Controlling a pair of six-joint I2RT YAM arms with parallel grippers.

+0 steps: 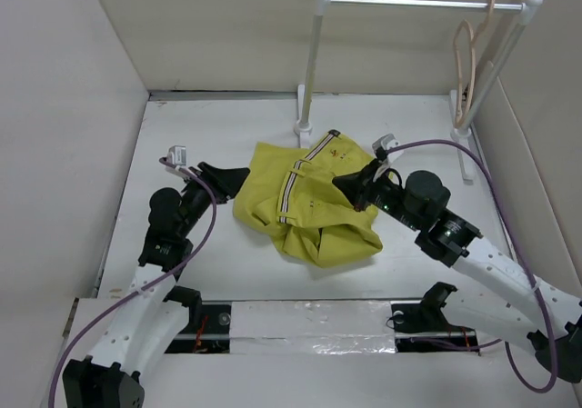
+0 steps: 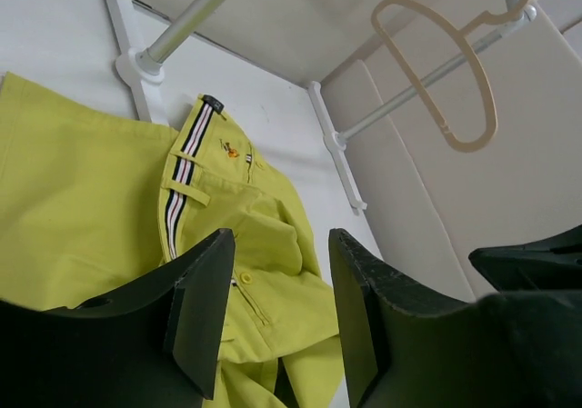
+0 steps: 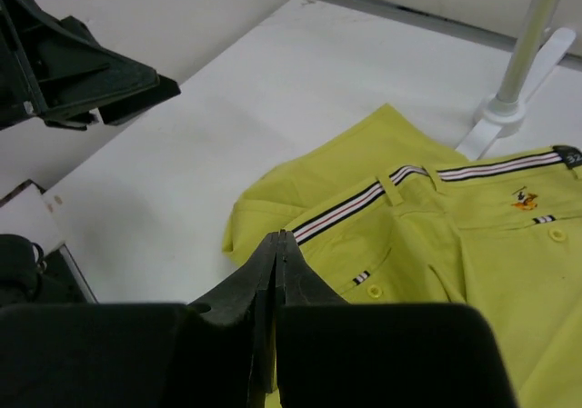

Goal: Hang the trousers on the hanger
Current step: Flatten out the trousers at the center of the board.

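Note:
The mustard-yellow trousers [image 1: 305, 199] lie crumpled in the middle of the table, striped waistband up; they also show in the left wrist view [image 2: 91, 199] and the right wrist view [image 3: 473, 253]. The beige hanger [image 1: 467, 72] hangs by its hook on the right end of the white rail and also shows in the left wrist view [image 2: 455, 63]. My left gripper [image 1: 238, 181] is open and empty at the trousers' left edge, its jaws [image 2: 280, 240] partly apart. My right gripper [image 1: 338, 183] is shut over the trousers' right side; no cloth shows between its tips [image 3: 277, 237].
A white rail rack [image 1: 409, 4] with two posts stands at the back of the table, one foot [image 1: 303, 126] just behind the trousers. White walls close in the table on the left, back and right. A taped strip [image 1: 309, 322] runs along the near edge.

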